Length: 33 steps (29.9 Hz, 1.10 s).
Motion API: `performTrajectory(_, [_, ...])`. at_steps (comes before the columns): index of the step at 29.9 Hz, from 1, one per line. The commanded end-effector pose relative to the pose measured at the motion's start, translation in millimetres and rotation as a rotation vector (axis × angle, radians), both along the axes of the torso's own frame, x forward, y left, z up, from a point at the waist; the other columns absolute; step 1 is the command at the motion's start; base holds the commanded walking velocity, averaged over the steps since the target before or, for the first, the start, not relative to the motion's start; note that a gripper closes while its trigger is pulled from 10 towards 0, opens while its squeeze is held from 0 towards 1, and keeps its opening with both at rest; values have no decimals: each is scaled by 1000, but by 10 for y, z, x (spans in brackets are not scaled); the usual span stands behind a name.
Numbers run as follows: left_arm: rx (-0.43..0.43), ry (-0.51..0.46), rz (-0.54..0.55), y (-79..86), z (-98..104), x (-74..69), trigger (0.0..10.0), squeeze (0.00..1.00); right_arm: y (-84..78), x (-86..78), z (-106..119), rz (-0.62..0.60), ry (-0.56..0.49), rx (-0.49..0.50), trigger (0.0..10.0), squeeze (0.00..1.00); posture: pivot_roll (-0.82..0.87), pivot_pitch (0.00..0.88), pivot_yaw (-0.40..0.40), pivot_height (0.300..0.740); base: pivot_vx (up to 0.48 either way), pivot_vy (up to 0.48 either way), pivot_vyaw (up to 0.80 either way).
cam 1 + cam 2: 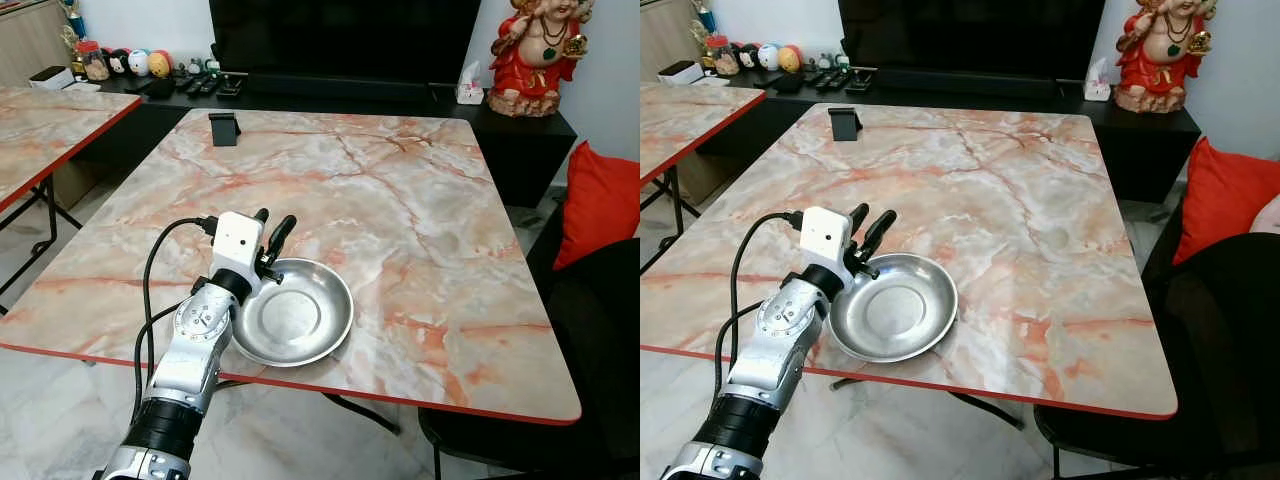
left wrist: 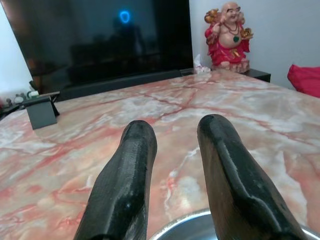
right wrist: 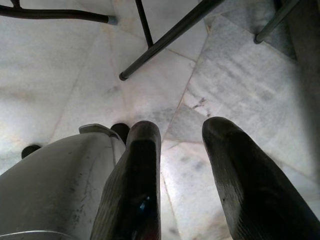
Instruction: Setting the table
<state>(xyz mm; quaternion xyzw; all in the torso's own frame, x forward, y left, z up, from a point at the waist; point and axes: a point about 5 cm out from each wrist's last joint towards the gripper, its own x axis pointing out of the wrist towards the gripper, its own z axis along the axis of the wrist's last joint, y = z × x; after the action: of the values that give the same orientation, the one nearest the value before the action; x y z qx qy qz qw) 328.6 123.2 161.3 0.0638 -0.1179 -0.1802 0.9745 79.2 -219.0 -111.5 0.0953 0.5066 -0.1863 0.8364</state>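
- A round steel bowl (image 1: 293,315) sits on the marble-patterned table (image 1: 400,200), close to the red near edge and towards the robot's left; its polished inside holds nothing, only reflections.
- The left gripper (image 1: 273,232) hovers over the bowl's far-left rim; its two black fingers (image 2: 127,175) stand slightly apart with a gap between them, gripping nothing; in the left wrist view the bowl's rim shows just beneath the fingertips; neither finger touches the rim.
- A black cable (image 1: 150,270) loops from the white camera block (image 1: 236,240) on the left wrist back along the silver arm.
- The right gripper (image 3: 182,175) hangs low beside the robot, pointing at the pale tiled floor (image 3: 240,75); its fingers are parted, with nothing between them; thin dark table legs (image 3: 170,35) cross the floor beyond it.
- Further off, a small black stand (image 1: 224,129) rests near the table's far left corner; the rest of the top is bare marble pattern.
- To the right, a dark chair (image 1: 590,340) stands by the table with a red cushion (image 1: 600,200) behind it.
- Beyond the table, a low black cabinet (image 1: 520,130) carries a large dark screen (image 1: 340,40), a tissue box (image 1: 470,90) and a red-robed figurine (image 1: 540,50); small round toys (image 1: 140,62) line its left end.
- A second marble-patterned table (image 1: 40,130) stands at the far left.
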Motion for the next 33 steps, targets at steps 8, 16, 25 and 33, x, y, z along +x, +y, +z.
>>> performTrajectory(8, [31,11,86,159,-62,35,10000,0,7,-10,-1,-22,-13,18,10000,0,48,0,-11,728,0,0,0])
performTrajectory(16, [28,-2,121,211,-12,78,10000,0,-5,6,3,-17,-13,17,10000,0,70,0,-23,728,0,0,0])
performTrajectory(25, [8,18,128,170,-71,28,10000,0,-8,10,5,-17,-15,17,10000,0,64,0,-23,728,0,0,0])
performTrajectory(33, [-7,27,123,134,-60,44,10000,0,-8,7,5,-15,-19,22,10000,0,67,0,-24,728,0,0,0])
